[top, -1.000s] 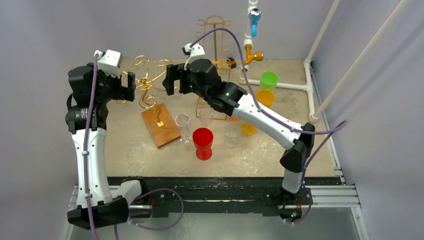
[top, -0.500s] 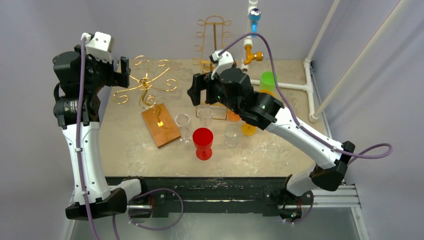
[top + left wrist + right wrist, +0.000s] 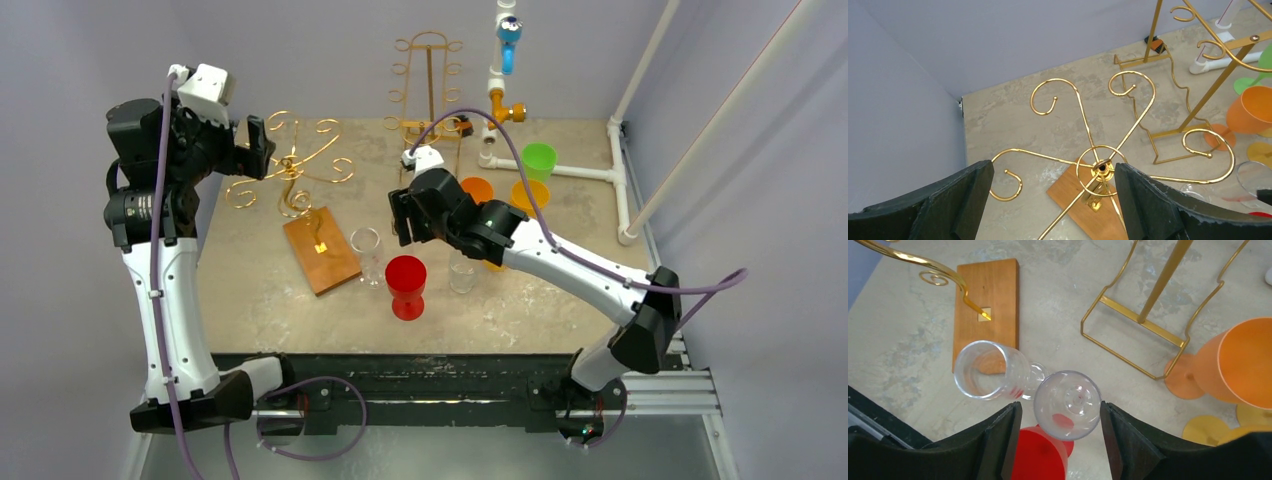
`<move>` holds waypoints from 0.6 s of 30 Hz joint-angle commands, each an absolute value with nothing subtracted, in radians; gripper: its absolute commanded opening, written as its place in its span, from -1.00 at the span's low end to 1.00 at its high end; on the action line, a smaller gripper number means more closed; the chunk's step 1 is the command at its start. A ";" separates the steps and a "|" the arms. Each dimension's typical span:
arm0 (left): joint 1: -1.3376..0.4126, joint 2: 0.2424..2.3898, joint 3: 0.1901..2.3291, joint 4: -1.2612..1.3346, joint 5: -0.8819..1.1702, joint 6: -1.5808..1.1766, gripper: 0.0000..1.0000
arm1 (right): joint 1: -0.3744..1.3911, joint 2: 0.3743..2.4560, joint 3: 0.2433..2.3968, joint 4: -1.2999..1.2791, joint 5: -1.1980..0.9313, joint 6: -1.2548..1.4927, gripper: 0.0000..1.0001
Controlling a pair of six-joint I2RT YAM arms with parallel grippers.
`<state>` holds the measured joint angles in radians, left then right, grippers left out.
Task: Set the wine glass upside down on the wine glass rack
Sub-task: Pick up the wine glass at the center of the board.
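Right hand [image 3: 1059, 409] is down over the clear stemmed wine glass [image 3: 1069, 401], which stands upright on the beige stone-look table [image 3: 250, 290]. The jaws are half-wide, still short of and above the bowl, and not clamped: neither finger is at the glass yet.

Left hand [image 3: 1053, 170] is wide and holds nothing, hovering over the gold scrolled-wire rack on its wooden base [image 3: 1103, 167].

To do the grasp well:
- Centre on the bowl before squeezing, or an off-centre close will likely tip it.
- The second clear glass [image 3: 983, 369] sits just beside and the red plastic goblet [image 3: 1040, 455] is near, so lift straight up.
- Close gently; thin clear walls probably slip or flex.
- Invert only once clear of the neighbours, then slide the foot into a scroll.
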<state>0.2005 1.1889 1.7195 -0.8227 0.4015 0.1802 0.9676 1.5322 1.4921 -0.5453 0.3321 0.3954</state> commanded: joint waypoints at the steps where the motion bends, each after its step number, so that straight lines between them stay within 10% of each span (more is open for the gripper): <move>1: 0.200 1.158 1.719 -0.906 0.399 0.164 0.99 | 0.956 1.568 1.546 -0.516 0.373 0.383 0.31; 18: 0.200 1.171 1.764 -1.006 0.416 0.275 0.89 | 0.877 1.547 1.500 -0.488 0.306 0.353 0.19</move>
<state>0.2005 1.1717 1.7260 -0.9451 0.4541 0.2737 0.8703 1.5860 1.5028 -0.5232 0.3340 0.3717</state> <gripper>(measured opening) 0.949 0.601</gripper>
